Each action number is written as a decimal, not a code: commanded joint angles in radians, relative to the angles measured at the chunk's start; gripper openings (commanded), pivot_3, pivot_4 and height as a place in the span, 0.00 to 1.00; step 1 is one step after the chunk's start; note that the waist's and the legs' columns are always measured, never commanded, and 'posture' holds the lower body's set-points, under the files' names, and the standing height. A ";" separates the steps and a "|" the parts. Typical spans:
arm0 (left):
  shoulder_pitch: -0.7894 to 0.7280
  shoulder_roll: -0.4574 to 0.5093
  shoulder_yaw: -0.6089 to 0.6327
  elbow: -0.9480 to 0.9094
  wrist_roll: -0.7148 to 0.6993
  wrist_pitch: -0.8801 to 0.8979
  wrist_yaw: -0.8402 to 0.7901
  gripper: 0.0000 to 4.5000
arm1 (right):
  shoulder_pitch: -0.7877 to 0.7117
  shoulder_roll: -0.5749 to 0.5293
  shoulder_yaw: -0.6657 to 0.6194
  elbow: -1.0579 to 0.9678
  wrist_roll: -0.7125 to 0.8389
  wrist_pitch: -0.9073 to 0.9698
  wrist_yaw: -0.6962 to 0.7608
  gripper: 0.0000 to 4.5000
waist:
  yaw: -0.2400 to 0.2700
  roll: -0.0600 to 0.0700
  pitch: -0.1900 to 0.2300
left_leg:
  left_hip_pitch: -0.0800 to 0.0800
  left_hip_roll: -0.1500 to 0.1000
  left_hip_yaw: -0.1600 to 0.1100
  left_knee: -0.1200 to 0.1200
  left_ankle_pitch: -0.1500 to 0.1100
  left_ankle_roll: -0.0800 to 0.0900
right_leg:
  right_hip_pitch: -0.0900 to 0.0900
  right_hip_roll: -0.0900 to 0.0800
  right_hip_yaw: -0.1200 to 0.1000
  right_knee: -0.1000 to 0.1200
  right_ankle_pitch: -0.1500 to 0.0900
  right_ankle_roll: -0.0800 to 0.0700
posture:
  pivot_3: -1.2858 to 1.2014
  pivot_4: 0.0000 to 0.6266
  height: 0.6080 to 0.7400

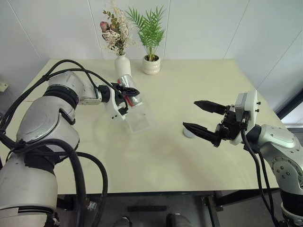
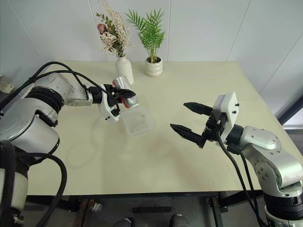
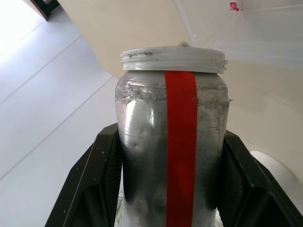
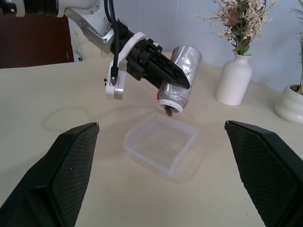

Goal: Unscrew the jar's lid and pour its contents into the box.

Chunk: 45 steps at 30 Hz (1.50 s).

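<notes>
**Jar tipped mouth-down over the clear box**

Nearest the head camera, the right gripper (image 2: pixel 188 118) hangs above the table's near right part with its two black fingers (image 4: pixel 61 170) spread wide apart and nothing between them. Just behind its lower finger, in the left eye view, the lid (image 1: pixel 189 133) lies flat on the table (image 1: pixel 199 165), a small grey disc partly covered by that finger.

Further in and to the left, the left gripper (image 2: pixel 124 94) is clamped on the jar (image 4: pixel 180 75), one black finger on each side of the silvery body. From the left wrist, the red stripe runs down the jar's side between the two fingers (image 3: pixel 94 184), and the white threaded rim at the mouth is bare, with no lid on it. The jar is tilted, its open mouth pointing down toward the box (image 4: pixel 161 144) and its base raised toward the back of the table. In the right wrist view the mouth hangs over the far edge of the box, clear of it, and a small dark bit (image 4: pixel 169 113) shows at the mouth's lip. The box rests flat on the table, left of centre, well apart from the right gripper.

At the far edge of the table stand a white vase (image 1: pixel 122 65) with dried flowers and, beside it to the right, a white pot (image 1: pixel 151 65) with a green plant. The jar is just in front of the vase.
</notes>
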 commanded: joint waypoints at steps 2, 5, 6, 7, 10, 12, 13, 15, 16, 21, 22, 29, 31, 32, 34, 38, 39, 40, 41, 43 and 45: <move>-0.075 -0.013 -0.089 0.002 0.089 0.075 0.154 0.48 | -0.028 -0.022 -0.012 -0.004 -0.001 -0.010 0.011 1.00 | 0.003 0.000 0.000 | 0.000 0.000 0.000 0.000 -0.001 0.000 | 0.000 0.000 0.000 -0.001 0.000 0.000 | 0.52 0.24 1.00; -0.081 -0.025 -0.137 0.006 0.129 0.112 0.215 0.48 | -0.028 -0.023 -0.014 -0.001 -0.001 -0.010 0.015 1.00 | 0.005 0.000 0.000 | -0.001 0.000 0.001 0.000 -0.002 0.000 | 0.000 0.000 0.000 -0.002 0.000 0.001 | 0.52 0.24 1.00; -0.086 -0.027 -0.156 0.005 0.143 0.117 0.239 0.48 | -0.030 -0.024 -0.013 0.001 -0.002 -0.010 0.017 1.00 | 0.006 0.000 0.000 | -0.001 0.000 0.001 0.000 -0.002 0.000 | 0.000 0.000 0.000 -0.002 0.000 0.001 | 0.52 0.24 1.00; -0.093 -0.026 -0.160 0.005 0.143 0.115 0.256 0.48 | -0.032 -0.025 -0.012 0.003 -0.003 -0.010 0.017 1.00 | 0.007 0.000 0.000 | -0.001 0.000 0.001 0.000 -0.002 0.000 | 0.000 0.000 0.000 -0.002 0.000 0.001 | 0.52 0.24 1.00; -0.100 -0.023 -0.154 0.012 0.124 0.100 0.268 0.48 | -0.037 -0.027 -0.011 0.010 -0.006 -0.012 0.021 1.00 | 0.013 0.000 0.000 | -0.001 0.000 0.001 0.000 -0.002 0.000 | 0.000 0.000 0.000 -0.002 0.000 0.001 | 0.52 0.24 1.00; -0.094 -0.015 -0.103 0.021 0.062 0.056 0.229 0.48 | -0.038 -0.028 -0.010 0.013 -0.009 -0.012 0.022 1.00 | 0.021 0.000 0.000 | -0.001 0.000 0.001 0.001 -0.002 0.000 | 0.000 0.000 0.000 -0.002 0.000 0.001 | 0.52 0.24 1.00; -0.085 -0.008 -0.047 0.028 0.000 0.020 0.194 0.48 | -0.039 -0.028 -0.010 0.013 -0.010 -0.012 0.022 1.00 | 0.024 0.000 0.000 | 0.000 0.000 0.001 0.001 -0.002 0.000 | 0.000 0.000 0.000 -0.001 0.000 0.001 | 0.52 0.24 1.00; -0.039 0.008 0.163 0.059 -0.237 -0.081 -0.004 0.48 | -0.041 -0.026 -0.011 0.012 -0.014 -0.012 0.020 1.00 | 0.028 0.000 0.000 | -0.001 0.000 0.001 0.001 -0.002 0.000 | 0.000 0.000 0.000 -0.001 0.000 0.001 | 0.52 0.24 1.00; -0.019 0.015 0.247 0.067 -0.329 -0.109 -0.098 0.48 | -0.043 -0.025 -0.011 0.014 -0.017 -0.012 0.019 1.00 | 0.029 0.000 0.000 | -0.001 0.000 0.002 0.002 -0.002 0.000 | 0.000 0.000 0.000 -0.002 0.000 0.001 | 0.52 0.24 1.00; 0.133 -0.002 0.748 0.061 -0.868 -0.095 -0.762 0.48 | -0.043 -0.022 -0.011 0.008 -0.019 -0.007 0.015 1.00 | 0.026 0.000 0.000 | 0.000 0.000 0.003 0.003 0.000 -0.004 | 0.000 -0.001 0.001 0.000 0.000 0.001 | 0.52 0.24 1.00; 0.164 -0.016 0.843 0.050 -0.976 -0.064 -0.893 0.48 | -0.042 -0.022 -0.010 0.007 -0.016 -0.005 0.017 1.00 | 0.025 0.000 0.000 | 0.000 0.000 0.004 0.004 0.000 -0.004 | 0.000 0.000 0.001 0.001 0.000 0.001 | 0.52 0.24 1.00; 0.314 -0.086 1.279 -0.017 -1.441 0.202 -1.375 0.48 | -0.050 -0.050 -0.012 0.039 -0.018 -0.027 0.095 1.00 | 0.021 0.000 0.000 | 0.001 0.000 0.004 0.013 -0.002 0.001 | 0.000 0.000 0.002 0.010 0.000 0.001 | 0.52 0.24 1.00; 0.347 -0.101 1.372 -0.027 -1.536 0.288 -1.419 0.48 | -0.068 -0.057 -0.012 0.057 -0.021 -0.028 0.104 1.00 | 0.018 0.000 0.000 | 0.001 0.000 0.004 0.016 -0.003 0.001 | 0.001 0.000 0.003 0.013 0.000 0.001 | 0.52 0.24 1.00; 0.364 -0.104 1.404 -0.033 -1.567 0.310 -1.435 0.48 | -0.075 -0.058 -0.011 0.063 -0.022 -0.027 0.107 1.00 | 0.017 0.000 0.000 | 0.002 0.000 0.004 0.017 -0.003 0.001 | 0.002 0.000 0.003 0.014 0.000 0.001 | 0.52 0.24 1.00; 0.411 -0.119 1.486 -0.047 -1.652 0.376 -1.471 0.48 | -0.087 -0.059 -0.007 0.076 -0.029 -0.031 0.114 1.00 | 0.015 0.000 0.000 | 0.005 0.000 0.004 0.017 -0.003 0.002 | 0.004 0.000 0.003 0.016 0.001 0.000 | 0.52 0.24 1.00; 0.505 -0.142 1.560 -0.083 -1.737 0.435 -1.557 0.48 | -0.102 -0.059 -0.004 0.080 -0.029 -0.028 0.122 1.00 | 0.017 0.000 0.000 | 0.006 0.000 0.003 0.018 -0.001 0.002 | 0.004 0.000 0.004 0.017 0.003 0.000 | 0.52 0.24 1.00; 0.532 -0.147 1.570 -0.092 -1.751 0.447 -1.576 0.48 | -0.106 -0.058 -0.003 0.080 -0.029 -0.026 0.123 1.00 | 0.017 0.000 0.000 | 0.006 0.000 0.003 0.018 -0.001 0.002 | 0.004 0.000 0.004 0.017 0.003 0.000 | 0.52 0.24 1.00; 0.559 -0.153 1.579 -0.102 -1.764 0.447 -1.598 0.48 | -0.108 -0.059 -0.002 0.082 -0.031 -0.025 0.126 1.00 | 0.017 0.000 0.000 | 0.006 0.000 0.003 0.018 -0.001 0.002 | 0.004 0.000 0.004 0.017 0.004 0.000 | 0.52 0.24 1.00; 0.583 -0.160 1.584 -0.111 -1.775 0.455 -1.623 0.48 | -0.108 -0.060 -0.003 0.082 -0.031 -0.024 0.129 1.00 | 0.017 0.000 0.000 | 0.006 0.000 0.003 0.018 -0.001 0.002 | 0.004 0.000 0.004 0.017 0.004 0.000 | 0.52 0.24 1.00; 0.618 -0.172 1.588 -0.126 -1.788 0.457 -1.659 0.48 | -0.112 -0.060 -0.003 0.084 -0.031 -0.021 0.132 1.00 | 0.019 0.000 0.000 | 0.005 0.000 0.003 0.018 -0.001 0.002 | 0.004 0.000 0.004 0.017 0.004 0.000 | 0.52 0.24 1.00; 0.653 -0.183 1.593 -0.125 -1.792 0.464 -1.661 0.48 | -0.123 -0.059 0.001 0.095 -0.035 -0.021 0.136 1.00 | 0.020 0.000 0.000 | 0.005 0.000 0.003 0.018 -0.001 0.002 | 0.004 0.000 0.004 0.017 0.004 0.000 | 0.52 0.24 1.00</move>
